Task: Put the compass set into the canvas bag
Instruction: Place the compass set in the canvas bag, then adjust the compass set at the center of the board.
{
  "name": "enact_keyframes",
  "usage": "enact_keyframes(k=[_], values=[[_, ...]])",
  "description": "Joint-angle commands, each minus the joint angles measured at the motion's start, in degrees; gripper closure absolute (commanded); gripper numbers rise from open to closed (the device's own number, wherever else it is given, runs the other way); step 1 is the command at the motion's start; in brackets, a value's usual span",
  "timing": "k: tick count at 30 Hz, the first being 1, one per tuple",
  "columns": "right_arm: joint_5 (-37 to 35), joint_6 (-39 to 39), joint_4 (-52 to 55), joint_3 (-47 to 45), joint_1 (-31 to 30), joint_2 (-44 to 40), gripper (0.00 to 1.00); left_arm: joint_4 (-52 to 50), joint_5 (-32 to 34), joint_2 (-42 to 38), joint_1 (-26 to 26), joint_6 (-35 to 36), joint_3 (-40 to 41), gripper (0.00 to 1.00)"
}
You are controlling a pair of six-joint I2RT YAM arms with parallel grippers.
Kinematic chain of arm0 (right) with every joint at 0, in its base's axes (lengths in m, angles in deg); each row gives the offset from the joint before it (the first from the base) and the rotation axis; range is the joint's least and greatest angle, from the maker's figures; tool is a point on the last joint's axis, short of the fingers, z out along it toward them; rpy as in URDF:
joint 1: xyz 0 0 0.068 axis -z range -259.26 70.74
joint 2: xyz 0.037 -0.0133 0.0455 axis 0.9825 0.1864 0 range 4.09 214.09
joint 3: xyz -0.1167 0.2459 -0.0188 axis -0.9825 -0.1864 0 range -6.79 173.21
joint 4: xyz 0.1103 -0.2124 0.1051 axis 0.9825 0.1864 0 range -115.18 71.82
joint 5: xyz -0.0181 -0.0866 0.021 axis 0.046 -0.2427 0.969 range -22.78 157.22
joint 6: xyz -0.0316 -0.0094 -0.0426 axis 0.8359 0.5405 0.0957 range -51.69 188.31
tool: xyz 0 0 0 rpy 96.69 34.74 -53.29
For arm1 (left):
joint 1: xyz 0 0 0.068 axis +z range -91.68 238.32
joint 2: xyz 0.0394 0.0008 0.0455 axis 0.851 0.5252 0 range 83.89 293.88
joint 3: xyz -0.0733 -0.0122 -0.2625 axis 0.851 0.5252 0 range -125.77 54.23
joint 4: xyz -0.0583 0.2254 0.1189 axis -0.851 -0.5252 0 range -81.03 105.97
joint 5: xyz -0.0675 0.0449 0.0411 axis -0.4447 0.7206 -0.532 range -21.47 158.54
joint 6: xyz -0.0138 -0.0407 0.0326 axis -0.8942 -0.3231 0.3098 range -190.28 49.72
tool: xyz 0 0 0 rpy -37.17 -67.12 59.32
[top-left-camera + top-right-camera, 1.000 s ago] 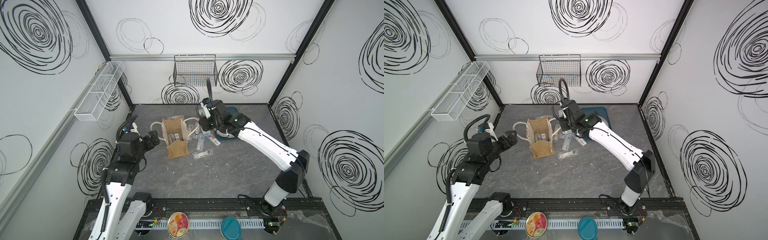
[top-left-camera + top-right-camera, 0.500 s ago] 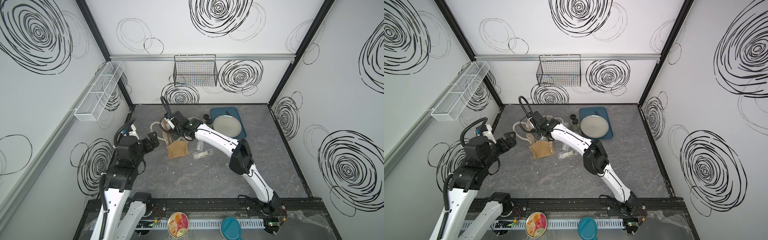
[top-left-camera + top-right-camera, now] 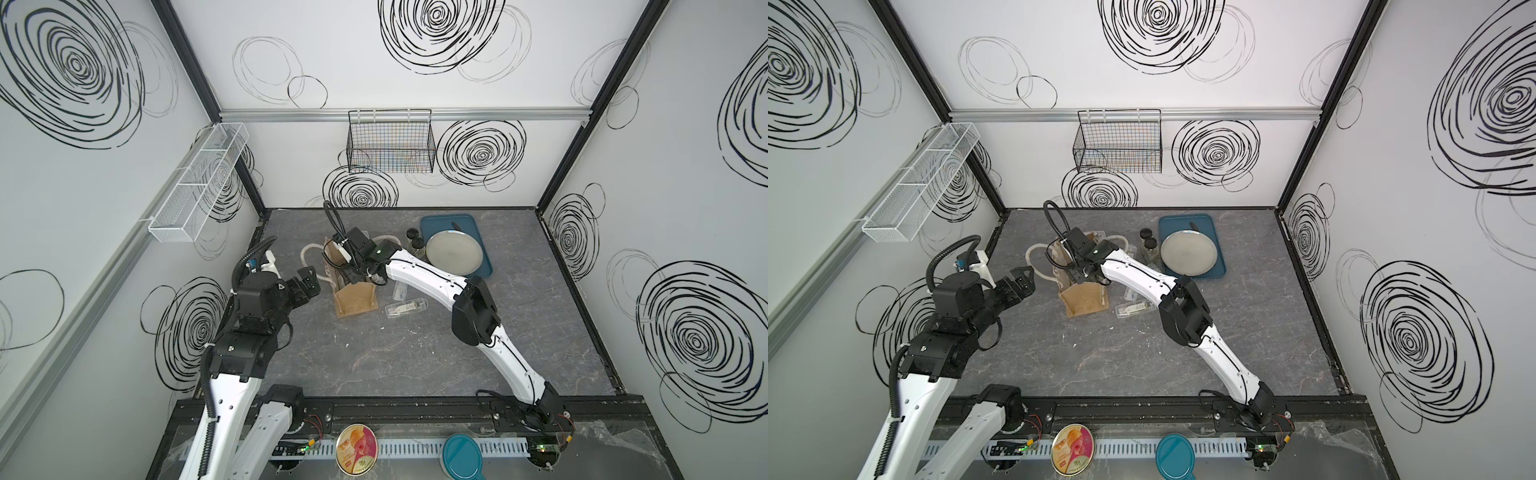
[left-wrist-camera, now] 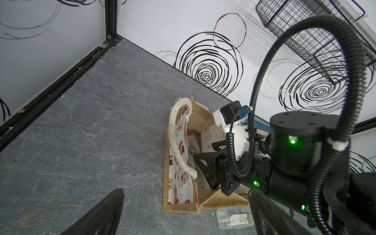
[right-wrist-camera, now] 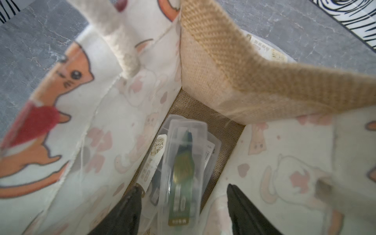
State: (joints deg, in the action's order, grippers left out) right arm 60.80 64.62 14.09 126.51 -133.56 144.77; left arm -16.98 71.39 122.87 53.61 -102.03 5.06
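The canvas bag stands open left of the table's middle, with tan woven ends and cream cat-print sides. My right gripper reaches down into its mouth. In the right wrist view the right gripper is open. The compass set, a clear case holding a green compass, lies inside the bag between the spread fingers and touches neither, on top of another clear case. My left gripper hovers open just left of the bag, holding nothing.
Two more clear cases lie on the table right of the bag, and one shows behind it. A blue tray with a grey plate and two dark-lidded jars sits at the back right. A wire basket hangs on the back wall.
My right arm swung left from beside the bag to over it and lowered into its mouth. Its jaws have opened and the case now lies free in the bag. The left arm barely moved.
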Motion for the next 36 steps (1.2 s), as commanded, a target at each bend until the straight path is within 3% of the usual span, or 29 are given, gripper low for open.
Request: enact_keyframes(k=[1,8,13,17,22,26,29,32,36], values=[[0.35,-0.68,0.14,1.38,0.22,-3.95,0.23,1.46,0.42,0.97,-1.07,-0.34,-1.64,0.01],[0.37,0.87,1.95,0.05,0.77,-13.24,0.18,0.69,3.95,4.06,-5.0,-0.15,-5.86,0.01],[-0.88,0.78,1.89,-6.0,1.89,-22.05,0.18,0.61,7.76,5.78,-9.97,-0.33,-7.86,0.01],[-4.9,0.28,1.38,-16.14,2.89,-30.91,0.19,0.39,10.9,7.05,-14.05,-0.42,-8.97,0.01],[-10.18,-2.46,-1.21,-38.76,4.95,-45.75,0.19,0.65,13.87,8.2,-17.84,-0.95,-9.37,0.01],[-6.24,-5.17,-5.87,-58.73,10.14,-58.1,0.19,1.13,15.47,8.81,-20.03,-1.26,-9.38,0.01],[-0.39,-2.57,-10.15,-70.64,13.25,-63.73,0.19,1.21,16.3,8.75,-20.63,-1.12,-8.94,0.01],[3.22,-0.59,-14.27,-77.86,14.94,-64.1,0.19,1.39,16.47,8.55,-20.52,-1.04,-8.33,0.01],[9.99,4.88,-16.65,-78.78,15.02,-58.23,0.18,1.16,16.79,8.2,-20.51,-0.95,-7.71,0.01]])
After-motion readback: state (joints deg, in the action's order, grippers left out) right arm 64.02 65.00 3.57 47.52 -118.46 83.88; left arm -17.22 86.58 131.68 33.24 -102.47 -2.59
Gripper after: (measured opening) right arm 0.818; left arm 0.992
